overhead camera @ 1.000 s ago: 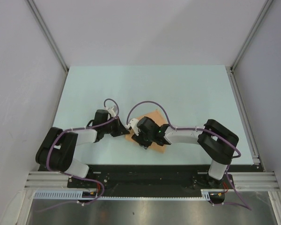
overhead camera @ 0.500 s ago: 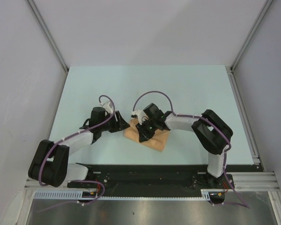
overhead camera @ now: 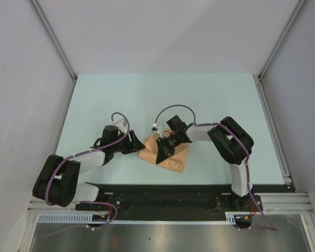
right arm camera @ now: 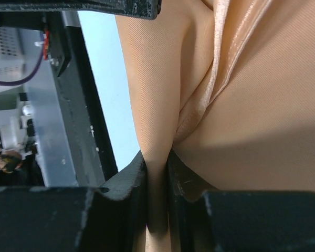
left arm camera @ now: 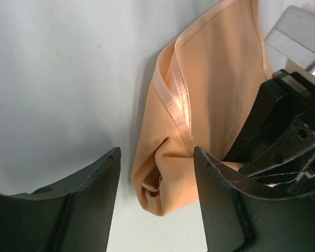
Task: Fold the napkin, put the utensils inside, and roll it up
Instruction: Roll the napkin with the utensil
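The peach-orange napkin lies bunched and partly rolled near the table's front middle. My left gripper stands open at its left end. In the left wrist view the rolled end of the napkin sits between the spread fingers without touching them, and the left gripper holds nothing. My right gripper is over the cloth. In the right wrist view the right gripper is shut on a raised fold of the napkin. The utensils are hidden.
The pale green table stretches behind the napkin, with grey walls on both sides. A black base rail runs along the near edge. The right gripper's black body is close against the napkin, just right of my left fingers.
My left gripper has opened and let go at the napkin's left end. My right gripper has closed on a fold of the cloth, and its arm has swung further up the table.
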